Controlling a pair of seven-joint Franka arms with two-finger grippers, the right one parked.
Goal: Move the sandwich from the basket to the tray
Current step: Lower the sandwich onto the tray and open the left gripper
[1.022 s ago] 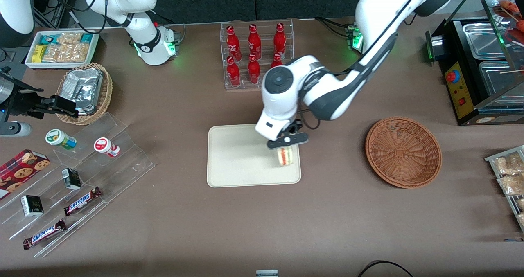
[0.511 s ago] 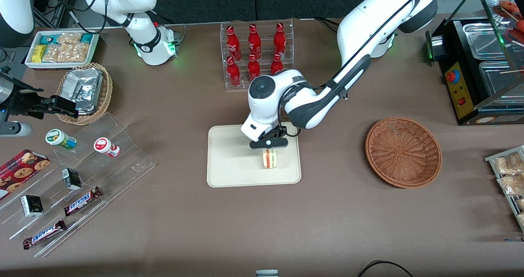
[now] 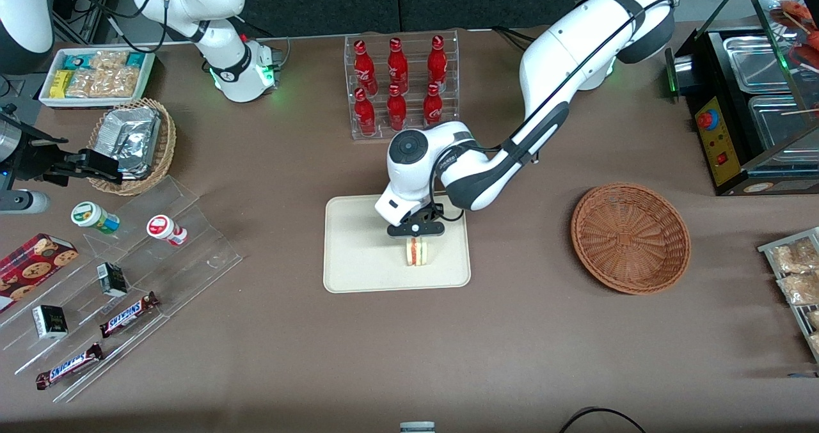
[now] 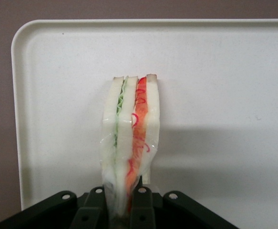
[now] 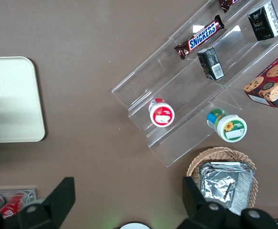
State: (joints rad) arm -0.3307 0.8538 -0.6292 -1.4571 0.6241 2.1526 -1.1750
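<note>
With its fingers clamped on the sandwich (image 3: 418, 252), the gripper (image 3: 416, 229) holds it on edge over the tray (image 3: 358, 260), well apart from the basket (image 3: 630, 237), apparently for set-down.

Even overhead light, soft shadows, sharp focus, mild glare on acrylic.

- The brown table (image 3: 512, 343) carries a cream rectangular tray (image 3: 358, 254) at its middle.
- A round reddish-brown wicker basket (image 3: 630, 238) lies toward the working arm's end.
- A clear rack of red bottles (image 3: 400, 84) stands farther from the front camera than the tray.
- The end effector (image 3: 416, 222) hangs over the tray.
</note>
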